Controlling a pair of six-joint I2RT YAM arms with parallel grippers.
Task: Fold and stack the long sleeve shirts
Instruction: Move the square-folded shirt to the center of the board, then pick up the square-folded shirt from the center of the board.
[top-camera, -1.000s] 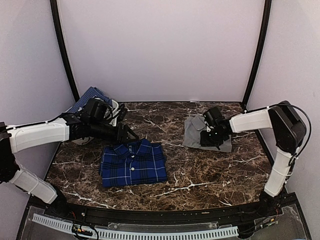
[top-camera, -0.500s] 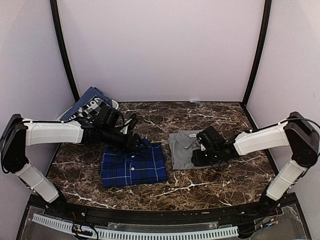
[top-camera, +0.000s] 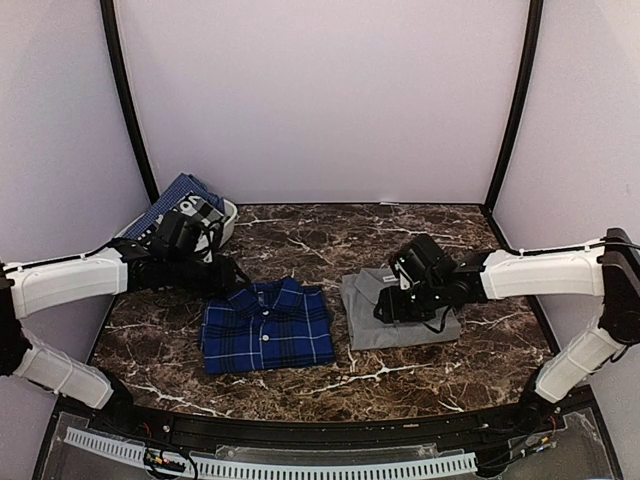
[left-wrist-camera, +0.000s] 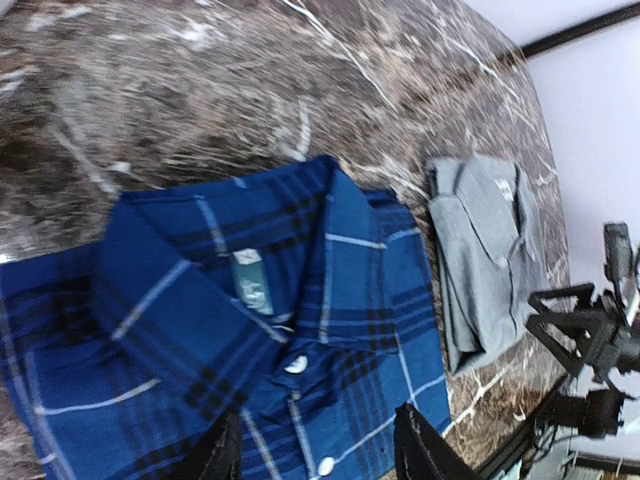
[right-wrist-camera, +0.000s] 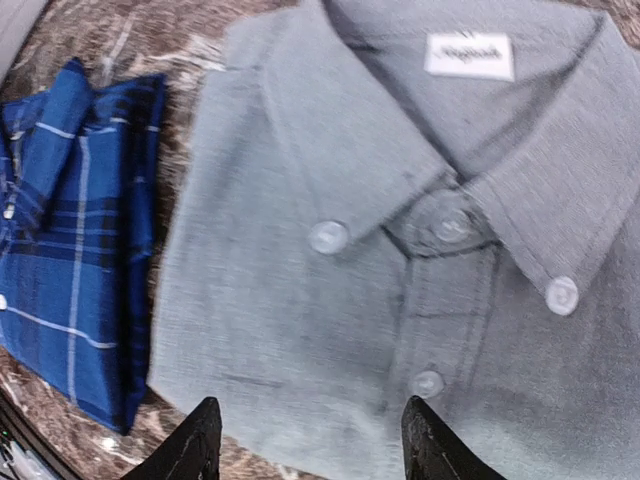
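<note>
On the marble table (top-camera: 400, 225), the blue plaid shirt (top-camera: 266, 325) lay folded with its collar toward the back. The grey shirt (top-camera: 400, 322) lay folded close beside it on the right, though whether their edges touched I could not tell. Over the grey shirt hung the right gripper (right-wrist-camera: 312, 445), its fingers spread and pinching nothing, with only the cloth below them. The left gripper (left-wrist-camera: 320, 452) hovered by the plaid shirt's collar, fingers likewise apart and holding nothing. Both folds looked finished, so the step in hand seemed to be the stacking. To do it well, the right gripper would probably need to pinch the grey shirt through all its layers at an edge, not the top layer alone, so the fold did not open in the lift. Carrying it low and laying it collar over collar should keep the pile square, and the left gripper could steady the plaid shirt meanwhile. A basket (top-camera: 230, 210) of other cloth stood at the back left
</note>
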